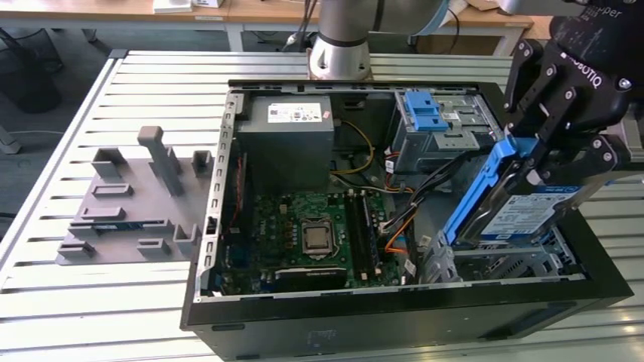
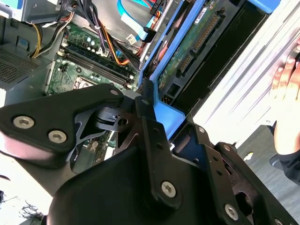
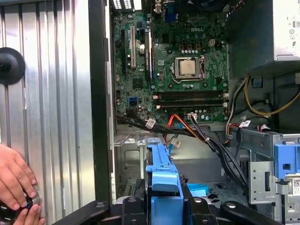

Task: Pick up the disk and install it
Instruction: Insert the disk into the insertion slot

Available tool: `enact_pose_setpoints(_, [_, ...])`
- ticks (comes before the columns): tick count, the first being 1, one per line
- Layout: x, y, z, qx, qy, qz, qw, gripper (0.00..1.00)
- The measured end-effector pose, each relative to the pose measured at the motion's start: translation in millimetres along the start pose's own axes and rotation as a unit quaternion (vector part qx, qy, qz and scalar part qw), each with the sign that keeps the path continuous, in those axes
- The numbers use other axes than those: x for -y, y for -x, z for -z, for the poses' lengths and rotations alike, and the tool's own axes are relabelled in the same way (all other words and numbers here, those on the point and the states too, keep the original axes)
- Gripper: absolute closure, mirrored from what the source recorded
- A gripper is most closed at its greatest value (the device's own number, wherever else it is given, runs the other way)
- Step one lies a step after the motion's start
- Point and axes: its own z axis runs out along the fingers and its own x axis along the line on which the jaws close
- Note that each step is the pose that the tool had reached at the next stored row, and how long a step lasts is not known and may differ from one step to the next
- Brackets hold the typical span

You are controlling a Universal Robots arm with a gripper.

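Observation:
The disk, silver with a white and blue label and a blue frame, hangs tilted over the metal drive bay at the exterior view's right end of the open computer case. My gripper is shut on its upper edge. In the second wrist view the disk's green circuit side and blue frame show just past my gripper. In the first wrist view the disk's blue frame edge sits clamped in my gripper, above the bay floor.
The case holds a motherboard, a grey power supply, a drive cage with a blue latch and loose cables. A grey slotted fixture lies on the table. A person's hand rests outside the case wall.

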Motion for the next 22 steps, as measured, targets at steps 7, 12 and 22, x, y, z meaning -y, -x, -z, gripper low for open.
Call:
enact_pose_setpoints(7, [0.3, 0.0, -3.8, 0.0001, 0.0, 0.0, 1.0, 0.64])
enact_pose_setpoints(12, [0.4, -0.1, -6.9, 0.0001, 0.0, 0.0, 1.0, 0.64])
enact_pose_setpoints(22, [0.7, -1.0, -12.7, 0.0001, 0.0, 0.0, 1.0, 0.64])
